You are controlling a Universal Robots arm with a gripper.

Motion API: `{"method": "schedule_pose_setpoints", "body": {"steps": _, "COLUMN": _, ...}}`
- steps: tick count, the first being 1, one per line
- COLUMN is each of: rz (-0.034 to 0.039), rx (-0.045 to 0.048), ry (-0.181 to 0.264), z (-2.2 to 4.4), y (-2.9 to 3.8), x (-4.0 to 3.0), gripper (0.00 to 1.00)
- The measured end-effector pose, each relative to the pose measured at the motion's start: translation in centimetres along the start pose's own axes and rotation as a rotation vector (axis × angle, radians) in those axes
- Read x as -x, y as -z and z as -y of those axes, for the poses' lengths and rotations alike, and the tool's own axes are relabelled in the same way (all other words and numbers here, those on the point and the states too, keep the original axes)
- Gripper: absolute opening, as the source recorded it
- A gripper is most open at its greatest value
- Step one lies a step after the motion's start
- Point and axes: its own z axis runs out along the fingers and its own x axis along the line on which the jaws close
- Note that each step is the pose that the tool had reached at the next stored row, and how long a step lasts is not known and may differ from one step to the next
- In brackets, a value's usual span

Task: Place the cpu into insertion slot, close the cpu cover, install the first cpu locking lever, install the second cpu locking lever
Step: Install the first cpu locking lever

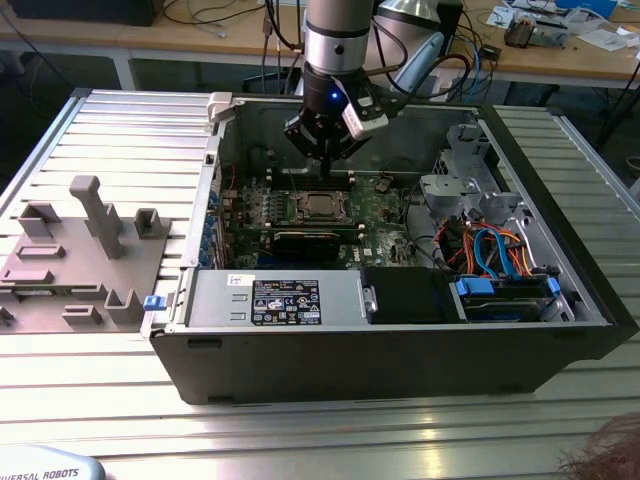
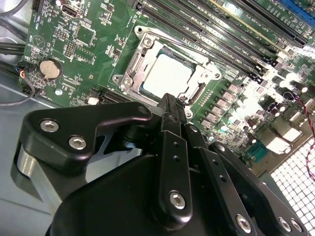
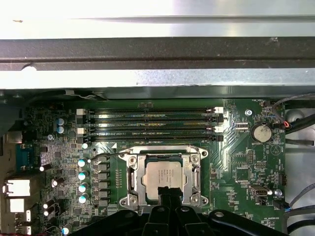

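Silvery cpu [image 3: 165, 175] under cover, seemingly just below gripper [image 3: 169, 192]

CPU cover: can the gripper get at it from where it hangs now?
Probably yes. The gripper hangs just above the cpu cover at its edge, the case is open, and nothing lies between them.

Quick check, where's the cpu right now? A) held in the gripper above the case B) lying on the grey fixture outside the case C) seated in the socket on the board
C: the cpu sits flat within the insertion slot with the cpu cover framing it, and the gripper tips are closed together just beside it.
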Motion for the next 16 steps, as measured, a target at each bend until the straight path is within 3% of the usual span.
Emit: {"method": "schedule_pose_setpoints", "body": {"steps": 16, "rz": 0.0000, "rx": -0.0001, "ry": 0.000, "z": 0.02, "y": 0.01, "x": -0.61, "gripper": 0.11}}
